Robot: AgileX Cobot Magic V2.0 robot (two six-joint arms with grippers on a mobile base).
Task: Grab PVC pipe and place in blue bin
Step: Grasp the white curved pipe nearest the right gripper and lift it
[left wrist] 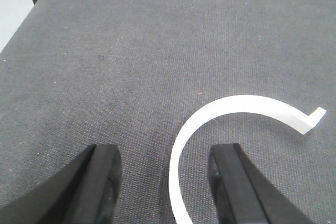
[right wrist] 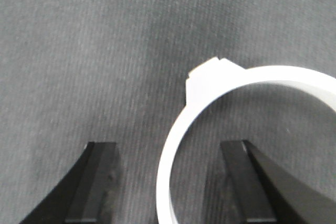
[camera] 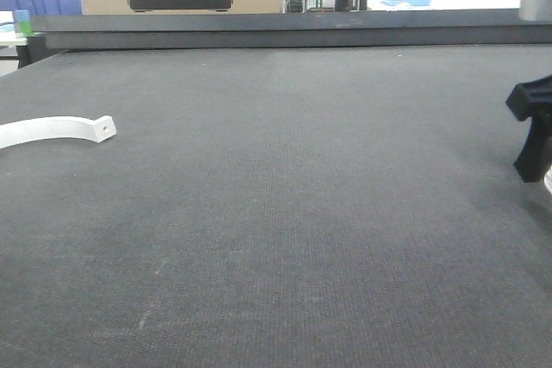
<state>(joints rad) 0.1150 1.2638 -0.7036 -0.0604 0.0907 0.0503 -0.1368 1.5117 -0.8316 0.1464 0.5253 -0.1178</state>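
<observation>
Black left gripper [left wrist: 164, 156] low over my grey mat [left wrist: 157, 35], jaws wide and empty, straddling one white curved PVC piece [left wrist: 241, 102] at left, right gripper [right wrist: 169, 150] equally open and empty, over a second white PVC ring [right wrist: 210, 85] at right

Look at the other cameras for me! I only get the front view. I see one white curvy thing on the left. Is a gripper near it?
Observer: Yes. The left gripper hangs just above that white curved PVC piece, with part of the arc between its fingers.
Operator: What's the black thing on my right?
Observer: The right gripper. Its wrist view shows a second white curved PVC piece under it.
Operator: Did anybody grab one?
Observer: No. Both grippers are open, and both pieces lie flat on the dark mat.
</observation>
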